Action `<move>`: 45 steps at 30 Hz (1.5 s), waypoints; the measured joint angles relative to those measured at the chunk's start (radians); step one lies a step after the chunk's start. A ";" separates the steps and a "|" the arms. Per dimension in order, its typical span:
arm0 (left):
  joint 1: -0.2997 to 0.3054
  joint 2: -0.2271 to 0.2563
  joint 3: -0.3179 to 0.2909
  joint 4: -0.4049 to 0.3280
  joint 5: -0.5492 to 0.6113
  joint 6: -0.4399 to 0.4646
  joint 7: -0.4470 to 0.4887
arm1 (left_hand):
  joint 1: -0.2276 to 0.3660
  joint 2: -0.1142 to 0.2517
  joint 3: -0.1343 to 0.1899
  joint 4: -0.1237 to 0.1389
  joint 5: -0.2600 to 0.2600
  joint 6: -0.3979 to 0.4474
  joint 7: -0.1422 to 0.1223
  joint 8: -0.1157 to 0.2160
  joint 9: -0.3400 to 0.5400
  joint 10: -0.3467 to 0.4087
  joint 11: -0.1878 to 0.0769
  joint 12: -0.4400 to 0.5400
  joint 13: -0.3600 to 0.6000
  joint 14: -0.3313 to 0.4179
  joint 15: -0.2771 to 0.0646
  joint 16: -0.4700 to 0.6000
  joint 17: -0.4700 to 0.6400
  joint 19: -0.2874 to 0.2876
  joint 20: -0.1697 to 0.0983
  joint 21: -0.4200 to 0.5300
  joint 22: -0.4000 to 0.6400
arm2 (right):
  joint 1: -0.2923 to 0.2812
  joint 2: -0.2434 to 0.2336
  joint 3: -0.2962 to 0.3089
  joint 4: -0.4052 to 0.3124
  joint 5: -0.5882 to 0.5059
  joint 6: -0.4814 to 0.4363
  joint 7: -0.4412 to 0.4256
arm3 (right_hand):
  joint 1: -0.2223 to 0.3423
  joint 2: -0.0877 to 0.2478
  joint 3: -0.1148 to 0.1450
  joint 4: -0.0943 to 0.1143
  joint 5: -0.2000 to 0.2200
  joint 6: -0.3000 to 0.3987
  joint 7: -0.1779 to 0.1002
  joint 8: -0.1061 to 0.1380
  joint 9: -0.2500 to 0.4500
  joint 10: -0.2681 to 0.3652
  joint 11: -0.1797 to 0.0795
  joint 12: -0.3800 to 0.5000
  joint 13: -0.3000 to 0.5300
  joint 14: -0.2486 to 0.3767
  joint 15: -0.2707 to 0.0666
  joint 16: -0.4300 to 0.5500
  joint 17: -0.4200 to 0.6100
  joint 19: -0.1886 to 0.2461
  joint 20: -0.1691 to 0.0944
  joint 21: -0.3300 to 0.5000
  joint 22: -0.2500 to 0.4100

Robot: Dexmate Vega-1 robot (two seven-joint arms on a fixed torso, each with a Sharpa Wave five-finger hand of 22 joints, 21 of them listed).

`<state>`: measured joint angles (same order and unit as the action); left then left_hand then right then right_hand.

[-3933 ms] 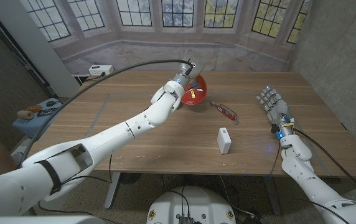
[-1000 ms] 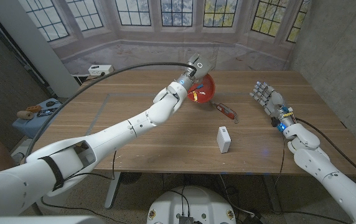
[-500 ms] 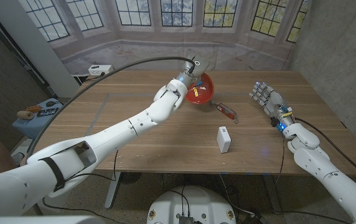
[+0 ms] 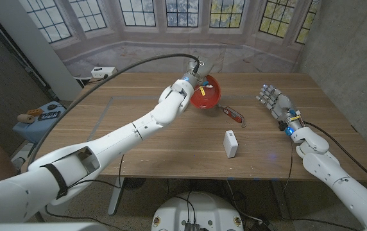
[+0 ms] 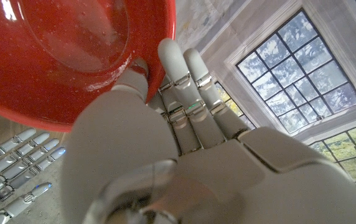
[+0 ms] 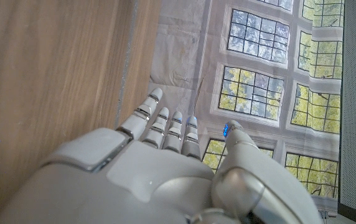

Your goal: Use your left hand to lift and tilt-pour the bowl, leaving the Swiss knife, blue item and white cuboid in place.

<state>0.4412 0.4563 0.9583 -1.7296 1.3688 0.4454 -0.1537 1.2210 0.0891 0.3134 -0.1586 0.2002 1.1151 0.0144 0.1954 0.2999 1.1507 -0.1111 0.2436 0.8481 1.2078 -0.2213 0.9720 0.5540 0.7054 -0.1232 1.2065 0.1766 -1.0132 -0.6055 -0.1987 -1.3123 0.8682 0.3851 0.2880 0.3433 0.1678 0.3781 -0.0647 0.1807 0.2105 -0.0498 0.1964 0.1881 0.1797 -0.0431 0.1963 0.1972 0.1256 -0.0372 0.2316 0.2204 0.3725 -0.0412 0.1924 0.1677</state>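
My left hand [image 4: 192, 81] grips the far-left rim of the red bowl [image 4: 206, 92] and holds it tilted just above the back middle of the table. In the left wrist view its fingers [image 5: 181, 74] curl over the rim of the bowl [image 5: 66, 56], with the thumb pressed against the bowl's wall. The red Swiss knife [image 4: 233, 114] lies on the wood just right of the bowl. Nearer the front stands the white cuboid [image 4: 231, 144]. I can make out a small blue item in the bowl. My right hand [image 4: 274, 99] is raised over the table's right side, fingers apart, holding nothing.
A thick black cable [image 4: 126, 67] arches over the table's left half to my left wrist. A low blue stand [image 4: 42, 115] with small objects sits off the left edge. A power strip [image 4: 103, 71] lies on the ledge behind the wooden table [image 4: 170, 147].
Since the earliest frame my left hand has kept the bowl off the table and tipped. My right hand has risen and shifted slightly inward. Little differs over the last half second.
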 measured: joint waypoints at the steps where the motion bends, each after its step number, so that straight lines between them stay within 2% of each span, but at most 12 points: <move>1: 0.001 0.000 -0.001 -0.003 -0.002 0.000 -0.002 | 0.000 0.000 0.000 0.000 0.000 0.000 0.000 0.000 0.000 0.000 0.000 -0.001 0.000 0.000 0.000 0.000 0.000 0.000 0.000 0.000 0.000 | -0.002 -0.001 0.000 -0.003 0.000 -0.001 -0.001 | 0.000 0.000 0.000 0.000 0.000 0.000 0.000 0.000 0.000 0.000 0.000 0.000 0.000 0.000 0.000 0.000 0.000 0.000 0.000 0.000 0.000; 10: 0.013 -0.002 -0.015 -0.027 -0.062 0.020 -0.077 | 0.000 0.000 0.000 0.000 0.000 0.002 -0.002 0.000 0.000 0.000 0.000 -0.002 -0.003 0.000 0.000 0.000 0.000 0.000 0.000 0.000 0.000 | -0.013 -0.012 0.000 -0.021 -0.002 -0.005 -0.005 | 0.000 0.000 0.000 0.000 0.000 0.000 0.000 0.000 0.000 0.000 0.000 0.000 0.000 0.000 0.000 0.000 0.000 0.000 0.000 0.000 0.000; 11: 0.033 -0.002 -0.033 -0.063 -0.070 0.024 -0.086 | 0.000 0.000 0.000 0.000 0.000 0.002 -0.002 0.000 0.000 0.000 0.000 -0.002 -0.003 0.000 0.000 0.000 0.000 0.000 0.000 0.000 0.000 | -0.014 -0.014 0.000 -0.024 -0.004 -0.012 -0.011 | 0.000 0.000 0.000 0.000 0.000 0.000 0.000 0.000 0.000 0.000 0.000 0.000 0.000 0.000 0.000 0.000 0.000 0.000 0.000 0.000 0.000; 12: 0.036 -0.001 -0.036 -0.069 -0.077 0.028 -0.095 | 0.000 0.000 0.000 0.000 0.000 0.002 -0.002 0.000 0.000 0.000 0.000 -0.002 -0.003 0.000 0.000 0.000 0.000 0.000 0.000 0.000 0.000 | -0.015 -0.014 -0.001 -0.025 -0.004 -0.013 -0.012 | 0.000 0.000 0.000 0.000 0.000 0.000 0.000 0.000 0.000 0.000 0.000 0.000 0.000 0.000 0.000 0.000 0.000 0.000 0.000 0.000 0.000; 19: 0.036 -0.001 -0.036 -0.069 -0.119 0.057 -0.155 | 0.000 0.000 0.000 0.000 0.000 0.002 -0.002 0.000 0.004 0.000 0.000 -0.002 -0.003 0.001 0.001 0.000 0.000 -0.006 -0.006 0.000 0.000 | -0.017 -0.021 -0.004 -0.034 -0.004 -0.013 -0.012 | 0.000 0.000 0.000 0.000 0.000 0.000 0.000 0.000 0.000 0.000 0.000 0.000 0.000 0.000 0.000 0.000 0.000 0.000 0.000 0.000 0.000; 20: 0.067 0.009 -0.067 -0.127 -0.126 0.063 -0.164 | 0.000 0.000 0.000 0.000 0.000 0.002 -0.002 0.000 0.005 0.000 0.000 -0.002 -0.003 0.000 -0.001 0.000 0.000 -0.006 -0.006 0.000 0.000 | -0.017 -0.022 -0.004 -0.036 -0.004 -0.013 -0.012 | 0.000 0.000 0.000 0.000 0.000 0.000 0.000 0.000 0.000 0.000 0.000 0.000 0.000 0.000 0.000 0.000 0.000 0.000 0.000 0.000 0.000; 28: 0.088 0.019 -0.085 -0.162 -0.169 0.102 -0.220 | 0.000 0.000 0.003 -0.003 0.000 0.002 -0.002 0.000 0.005 0.000 0.000 -0.002 0.002 -0.002 -0.002 0.000 0.005 -0.006 -0.006 0.000 0.000 | -0.017 -0.031 -0.009 -0.048 -0.012 -0.033 -0.019 | 0.000 0.000 0.000 0.000 0.000 0.000 0.000 0.000 0.000 0.000 0.000 0.000 0.000 0.000 0.000 0.000 0.000 0.000 0.000 0.000 0.000; 30: 0.109 0.031 -0.104 -0.193 -0.187 0.116 -0.239 | 0.000 0.000 0.003 -0.003 0.000 0.002 -0.002 0.000 0.005 0.000 0.000 -0.002 0.002 -0.002 -0.002 0.000 0.005 -0.006 -0.006 0.000 0.000 | -0.017 -0.034 -0.012 -0.052 -0.016 -0.042 -0.022 | 0.000 0.000 0.000 0.000 0.000 0.000 0.000 0.000 0.000 0.000 0.000 0.000 0.000 0.000 0.000 0.000 0.000 0.000 0.000 0.000 0.000; 45: 0.158 0.081 -0.159 -0.274 -0.310 0.204 -0.323 | 0.000 0.000 0.007 0.001 0.000 0.002 -0.002 -0.004 0.010 0.000 0.000 -0.002 0.007 -0.002 -0.002 0.000 0.009 -0.005 -0.006 0.000 0.001 | -0.009 -0.045 -0.029 -0.072 -0.029 -0.067 -0.028 | 0.000 0.000 0.004 -0.004 0.000 0.000 0.000 0.000 0.000 0.000 0.000 0.000 0.000 0.000 0.000 0.000 0.000 0.000 0.000 0.000 0.000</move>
<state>0.5996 0.5370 0.7996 -2.0031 1.0584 0.6494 -0.4767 1.2209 0.0890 0.3203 -0.1572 0.2001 1.1169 0.0127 0.1914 0.3096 1.1506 -0.1112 0.2411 0.8552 1.2058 -0.2233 0.9720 0.5634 0.7000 -0.1287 1.2065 0.1775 -1.0224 -0.6501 -0.2274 -1.3842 0.8392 0.3185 0.2599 0.3433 0.1678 0.3824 -0.0690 0.1807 0.2106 -0.0499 0.1965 0.1881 0.1797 -0.0432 0.1963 0.1972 0.1256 -0.0373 0.2316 0.2204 0.3725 -0.0413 0.1924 0.1677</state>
